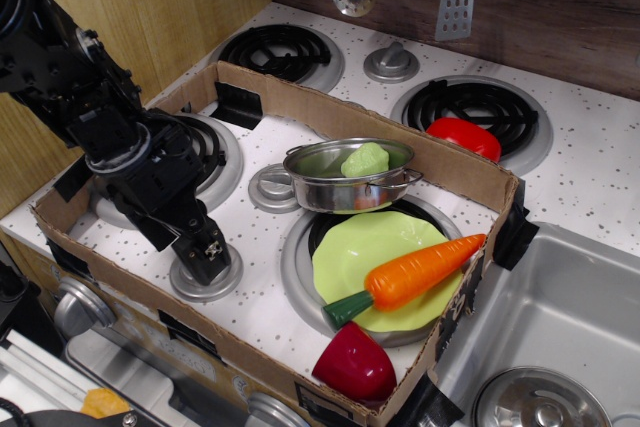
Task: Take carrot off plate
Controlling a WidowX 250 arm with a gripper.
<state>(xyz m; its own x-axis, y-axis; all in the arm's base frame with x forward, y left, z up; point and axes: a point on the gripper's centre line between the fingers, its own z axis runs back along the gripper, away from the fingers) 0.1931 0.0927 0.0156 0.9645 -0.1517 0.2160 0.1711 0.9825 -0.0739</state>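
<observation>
The claw (205, 252) hangs low over the surface, well apart from the carrot (415, 272) lying across the plate (350, 257) — its fingers are spread.

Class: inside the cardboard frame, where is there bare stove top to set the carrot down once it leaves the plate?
Bare white top lies between the gripper, the pot and the plate, running to the front wall. The right side is crowded: the carrot spans the plate, with a red toy in front.
</observation>
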